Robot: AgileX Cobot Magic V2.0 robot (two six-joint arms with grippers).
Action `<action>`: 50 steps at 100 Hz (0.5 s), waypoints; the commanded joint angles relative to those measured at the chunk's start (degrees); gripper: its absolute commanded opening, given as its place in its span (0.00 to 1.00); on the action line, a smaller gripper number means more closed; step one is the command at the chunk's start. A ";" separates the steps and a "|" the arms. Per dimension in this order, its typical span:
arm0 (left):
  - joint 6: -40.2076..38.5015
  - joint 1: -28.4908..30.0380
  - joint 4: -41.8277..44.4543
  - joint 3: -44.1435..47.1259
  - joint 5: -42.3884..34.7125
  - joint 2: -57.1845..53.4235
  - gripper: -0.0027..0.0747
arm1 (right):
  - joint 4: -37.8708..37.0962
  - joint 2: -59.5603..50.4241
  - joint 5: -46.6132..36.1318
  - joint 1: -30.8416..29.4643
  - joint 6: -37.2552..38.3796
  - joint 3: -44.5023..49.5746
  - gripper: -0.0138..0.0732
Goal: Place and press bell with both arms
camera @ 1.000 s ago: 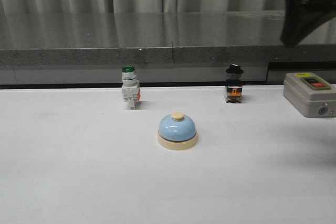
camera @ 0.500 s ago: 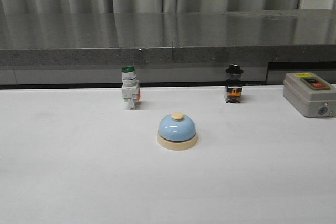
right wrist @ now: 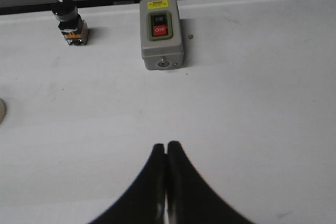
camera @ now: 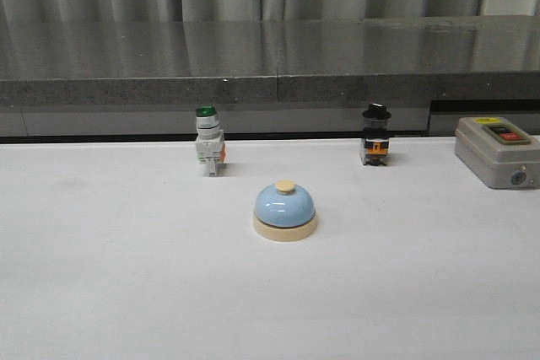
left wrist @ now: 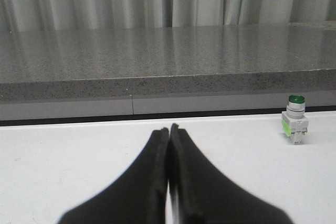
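Right arm gone from front view, bell [camera: 285, 209] untouched, apart from both grippers

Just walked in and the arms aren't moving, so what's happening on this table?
Nothing is being handled right now. The small light-blue dome bell with a cream base and button sits alone on the white table, no arm near it in the front view. The left gripper and right gripper are both shut and empty, away from the bell. Behind it stand a green-capped white push-button switch, a black-knobbed switch and a grey on/off box.
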 commanded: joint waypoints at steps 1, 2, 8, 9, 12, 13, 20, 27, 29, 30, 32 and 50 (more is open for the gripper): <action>-0.47 0.13 -0.51 1.30 -4.52 -1.97 0.01 | -0.74 -3.98 -5.07 -0.43 -0.02 0.86 0.08; -0.47 0.13 -0.51 1.30 -4.52 -1.97 0.01 | -0.74 -4.29 -5.07 -0.43 -0.02 1.04 0.08; -0.47 0.13 -0.51 1.30 -4.52 -1.97 0.01 | -0.74 -7.11 -5.07 -0.43 -0.02 2.54 0.08; -0.47 0.13 -0.51 1.30 -4.52 -1.97 0.01 | -0.74 -7.41 -5.07 -0.43 -0.02 2.71 0.08; -0.47 0.13 -0.51 1.30 -4.52 -1.97 0.01 | -0.74 -8.84 -4.97 -0.43 -0.02 3.33 0.08; -0.47 0.13 -0.51 1.30 -4.52 -1.97 0.01 | -0.74 -9.13 -4.97 -0.43 -0.02 3.60 0.08; -0.47 0.13 -0.51 1.30 -4.52 -1.97 0.01 | -0.74 -11.95 -5.09 -0.43 -0.02 4.97 0.08; -0.47 0.13 -0.51 1.30 -4.52 -1.97 0.01 | -0.74 -14.80 -5.43 -0.43 -0.02 6.30 0.08; -0.47 0.13 -0.51 1.30 -4.52 -1.97 0.01 | -0.74 -15.72 -5.56 -0.43 -0.02 6.53 0.08; -0.47 0.13 -0.51 1.30 -4.52 -1.97 0.01 | -0.74 -16.02 -5.64 -0.43 -0.02 6.82 0.08; -0.47 0.13 -0.51 1.30 -4.52 -1.97 0.01 | -0.74 -16.98 -5.81 -0.43 -0.02 7.21 0.08; -0.47 0.13 -0.51 1.30 -4.52 -1.97 0.01 | -0.74 -26.05 -7.27 -0.43 -0.02 9.85 0.08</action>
